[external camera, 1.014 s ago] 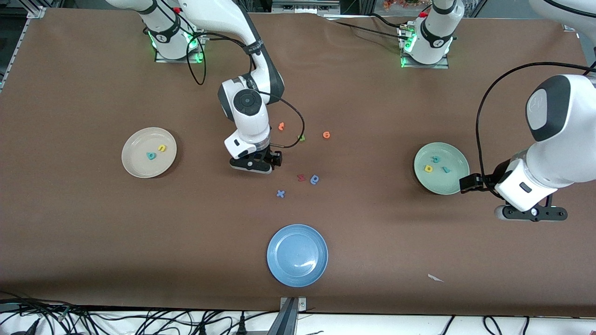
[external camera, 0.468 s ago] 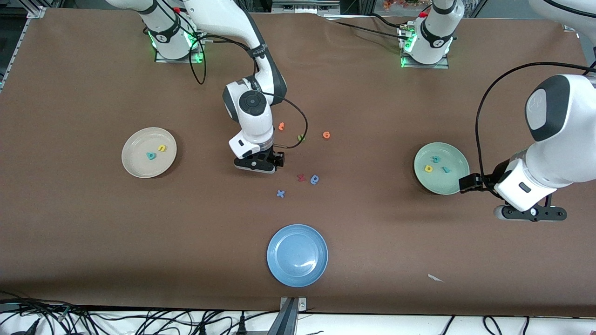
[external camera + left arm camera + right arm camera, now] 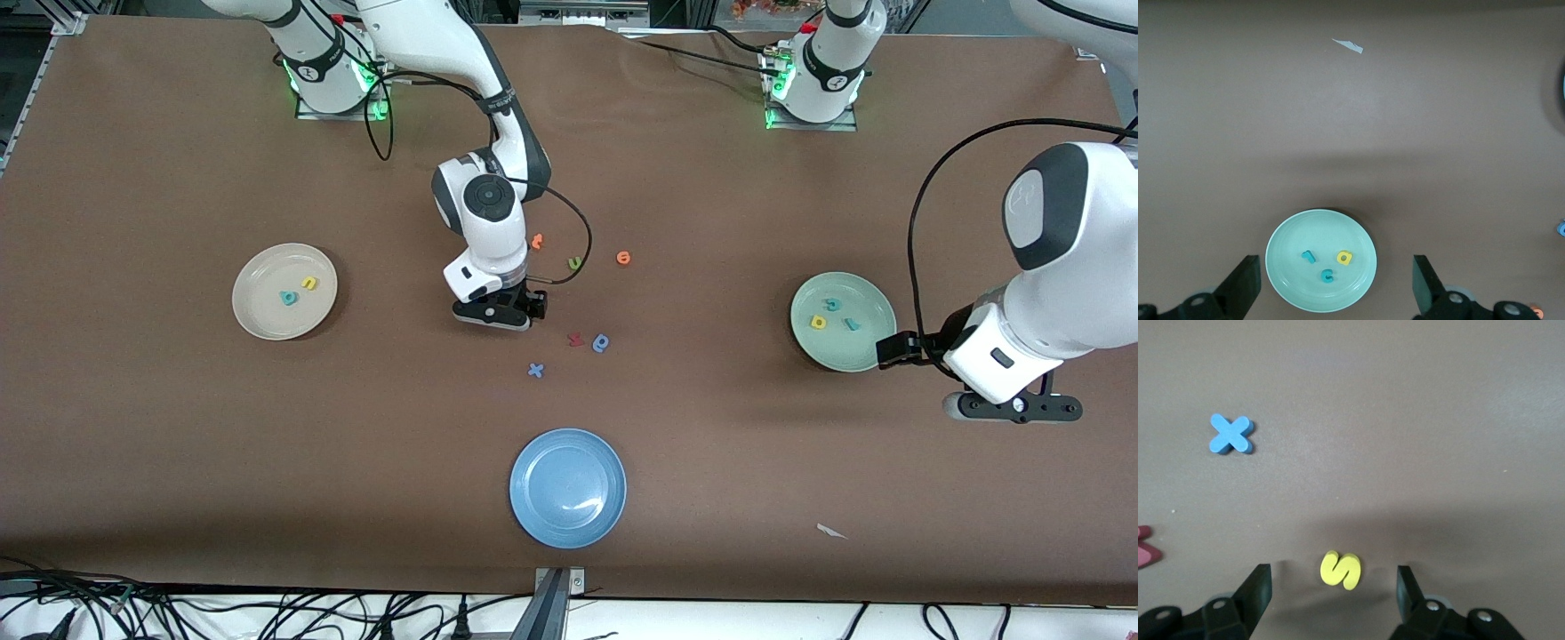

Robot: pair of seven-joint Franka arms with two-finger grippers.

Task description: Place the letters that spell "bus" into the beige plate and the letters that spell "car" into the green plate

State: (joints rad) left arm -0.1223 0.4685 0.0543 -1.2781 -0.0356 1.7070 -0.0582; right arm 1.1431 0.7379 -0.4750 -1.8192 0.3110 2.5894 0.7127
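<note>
The beige plate (image 3: 267, 311) holds a teal "b" (image 3: 288, 298) and a yellow "u" (image 3: 308, 283). On the green plate (image 3: 858, 351) lie a teal "c" (image 3: 832, 304), a yellow "a" (image 3: 818, 322) and a teal "r" (image 3: 852, 324). My right gripper (image 3: 493, 316) is low over the table's middle and open. A yellow "s" (image 3: 1340, 570) lies flat between its fingers, untouched; the front view hides it. My left gripper (image 3: 1013, 407) waits open beside the green plate (image 3: 1291, 240), at the left arm's end of the table.
A blue plate (image 3: 567, 487) sits near the front edge. Loose letters lie around the right gripper: two orange ones (image 3: 537, 241) (image 3: 623, 258), a green "u" (image 3: 576, 263), a red one (image 3: 575, 339), a blue one (image 3: 601, 342) and a blue "x" (image 3: 535, 370). A paper scrap (image 3: 831, 531) lies apart.
My right gripper has shifted a little toward the left arm's end of the table. The left arm and all the letters stay put.
</note>
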